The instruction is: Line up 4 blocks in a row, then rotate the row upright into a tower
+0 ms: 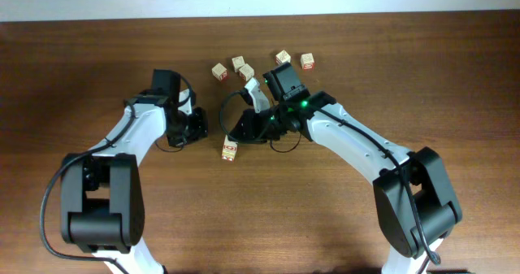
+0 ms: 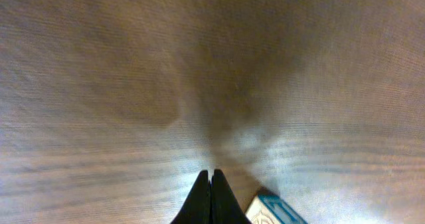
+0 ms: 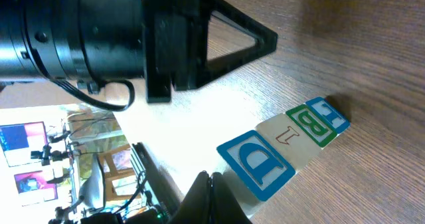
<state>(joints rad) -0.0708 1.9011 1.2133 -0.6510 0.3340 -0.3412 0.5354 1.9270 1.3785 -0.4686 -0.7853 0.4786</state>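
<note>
In the right wrist view, several alphabet blocks stand in a stack on the table: a blue "D" block (image 3: 256,165), a red-marked block (image 3: 288,137), a green "B" block (image 3: 312,124) and a blue-edged block (image 3: 329,111). My right gripper (image 3: 211,182) is shut and empty, its tips just beside the "D" block. Overhead, the stack of blocks (image 1: 230,150) shows by the right gripper (image 1: 241,132). My left gripper (image 2: 211,181) is shut, empty and low over the wood, with a blue-edged block (image 2: 275,211) beside it. Overhead, the left gripper (image 1: 188,131) sits left of the right one.
Several loose cubes lie at the back of the table: one (image 1: 220,71), a pair (image 1: 242,67), another (image 1: 283,58) and one more (image 1: 308,61). The left arm's black wrist (image 3: 99,34) fills the top left of the right wrist view.
</note>
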